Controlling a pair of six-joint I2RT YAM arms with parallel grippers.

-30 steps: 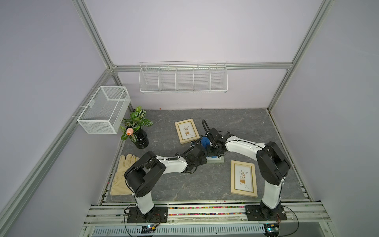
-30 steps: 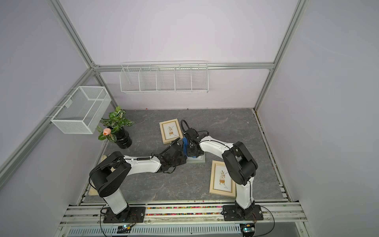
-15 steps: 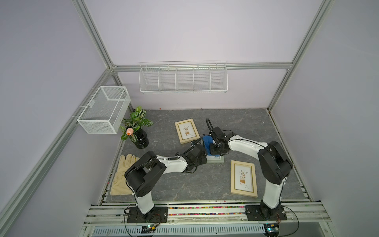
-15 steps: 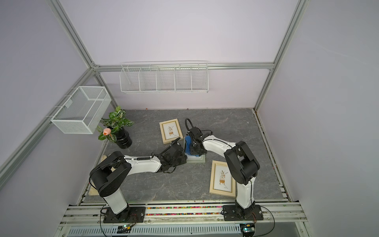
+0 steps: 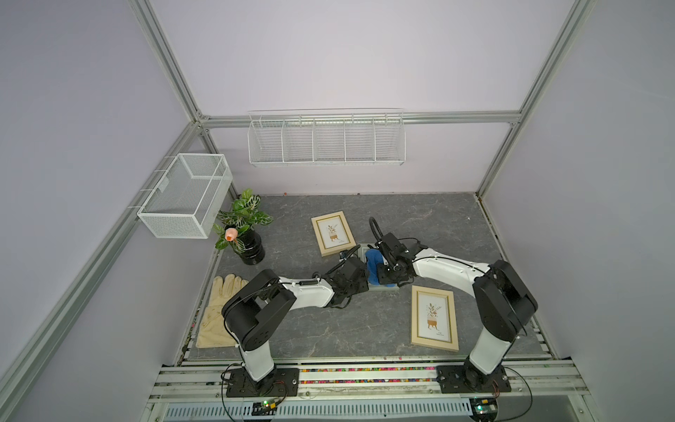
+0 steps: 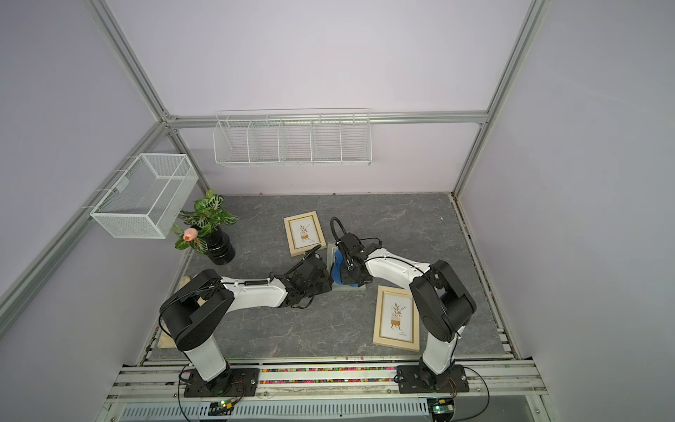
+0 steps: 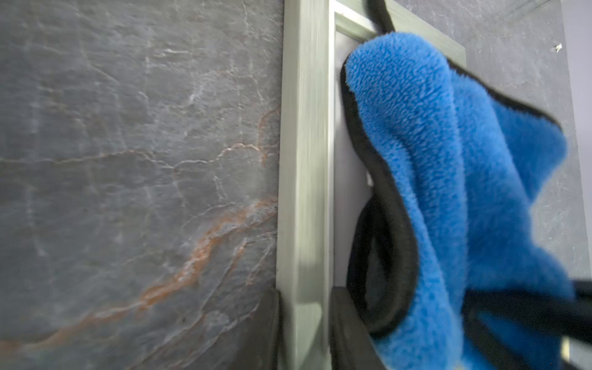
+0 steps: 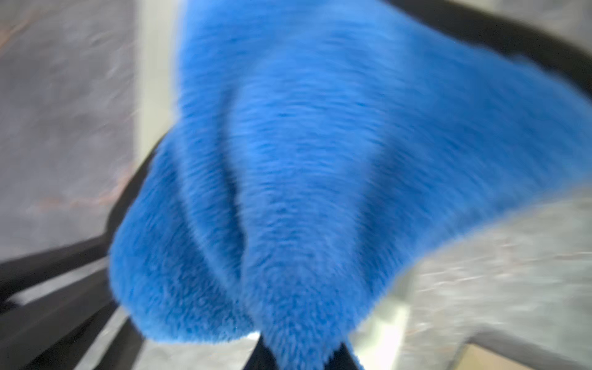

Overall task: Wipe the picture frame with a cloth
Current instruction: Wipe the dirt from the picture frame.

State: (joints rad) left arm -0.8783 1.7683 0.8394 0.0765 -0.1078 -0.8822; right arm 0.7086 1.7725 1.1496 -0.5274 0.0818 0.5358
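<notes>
A grey picture frame [image 5: 381, 287] is laid flat in the middle of the dark stone table [image 5: 328, 329], and most of it is hidden under the two arms. One long side of the frame is pinched by the left gripper [image 5: 363, 283]. In the left wrist view, one dark finger [image 7: 270, 326] is seen on the outside of the pale side bar [image 7: 302, 160] and the other on the inside, so the bar is caught between them. A blue cloth [image 5: 373, 260] is held by the right gripper [image 5: 385, 274], which is closed tight on a bunched end of it. In the right wrist view (very blurry), the fluffy cloth [image 8: 288, 160] is seen to narrow down between two dark fingertips. The cloth [image 7: 432, 160] is hung over the inner part of the frame, and its thin black edge is seen against the pale panel. How hard it is pressed cannot be told. Two wooden frames are laid on the table too, one [image 5: 333, 233] just behind the grey one and one [image 5: 434, 318] nearer the front. A potted plant [image 5: 248, 241] and a beige glove [image 5: 219, 314] are kept on the left side, the glove partly hidden under the left arm.
</notes>
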